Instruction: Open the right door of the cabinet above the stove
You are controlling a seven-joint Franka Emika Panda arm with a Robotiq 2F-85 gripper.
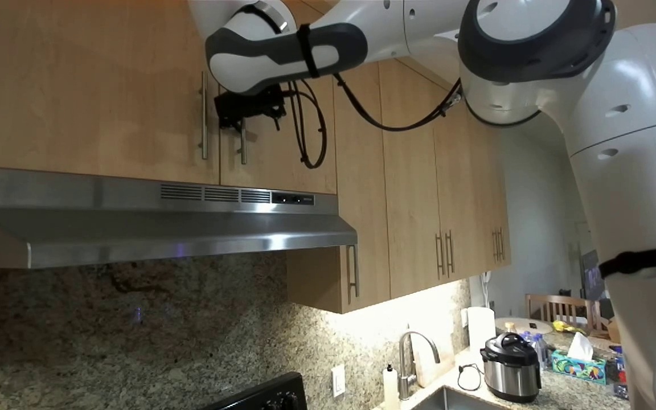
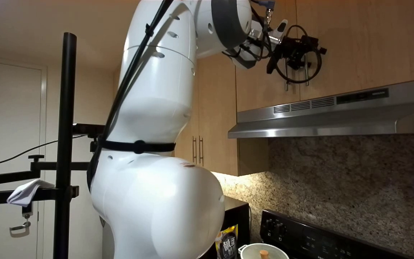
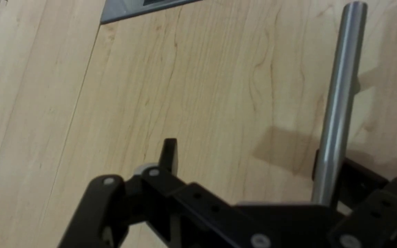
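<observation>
1. Concealing contents inside the closed cabinet (image 1: 157, 97) above the range hood (image 1: 165, 222).
2. Presenting the right door (image 1: 279, 152) closed and flush, just beyond the gripper (image 3: 245, 155), with the bar handle (image 3: 339, 103) along the left edge.
3. Holding the fingers (image 3: 168, 155) spread well apart, with one tip partly behind the bar handle; leaving contact undetermined.

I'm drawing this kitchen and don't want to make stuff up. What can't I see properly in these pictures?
Inside the cabinet: hidden by its shut doors in both exterior views.
One end of the metal handle: hidden behind the gripper in the wrist view.
Lower part of the stove: cut off by the bottom edge in both exterior views.
The label on the hood: too small to read in both exterior views.
</observation>
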